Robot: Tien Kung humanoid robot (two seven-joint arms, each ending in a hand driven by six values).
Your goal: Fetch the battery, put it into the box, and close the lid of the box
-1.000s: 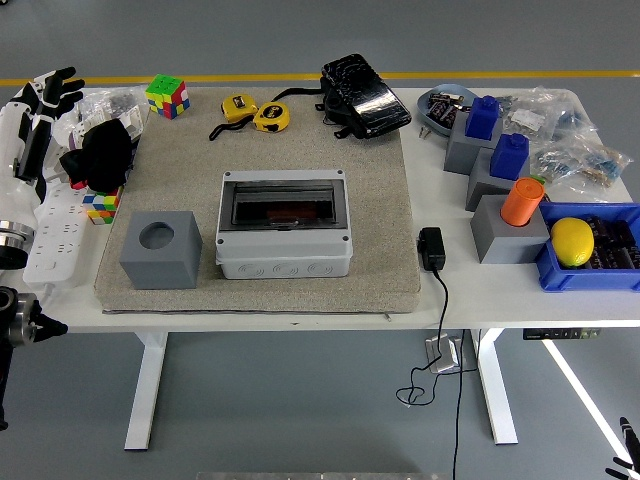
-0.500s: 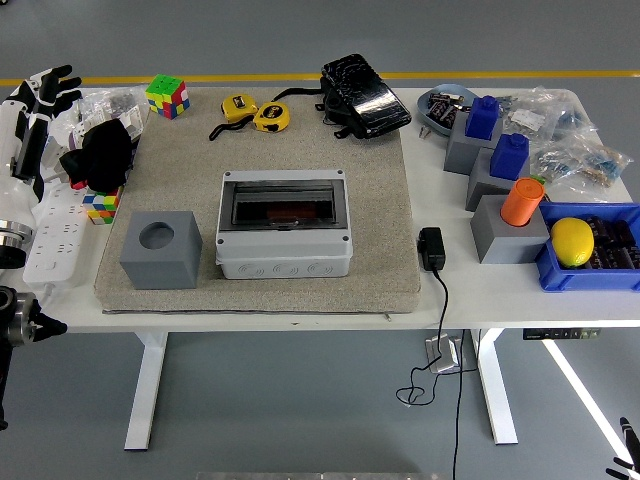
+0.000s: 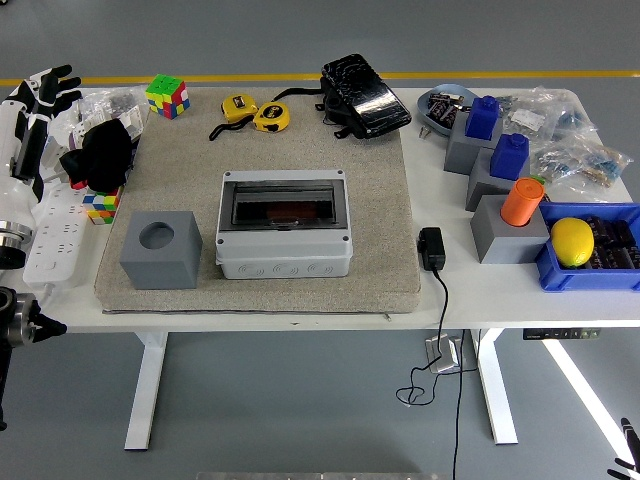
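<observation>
There is only one camera, and it sits high up on the robot's side, looking forward and down at the white counter (image 3: 500,300). It is far enough back to see the whole counter from end to end, its legs, and the grey floor (image 3: 300,420) under it, with the near edge low at 6 o'clock and a yellow floor line (image 3: 250,77) behind the far edge at 12 o'clock. The grey box (image 3: 284,238) sits near the middle of the view.
</observation>
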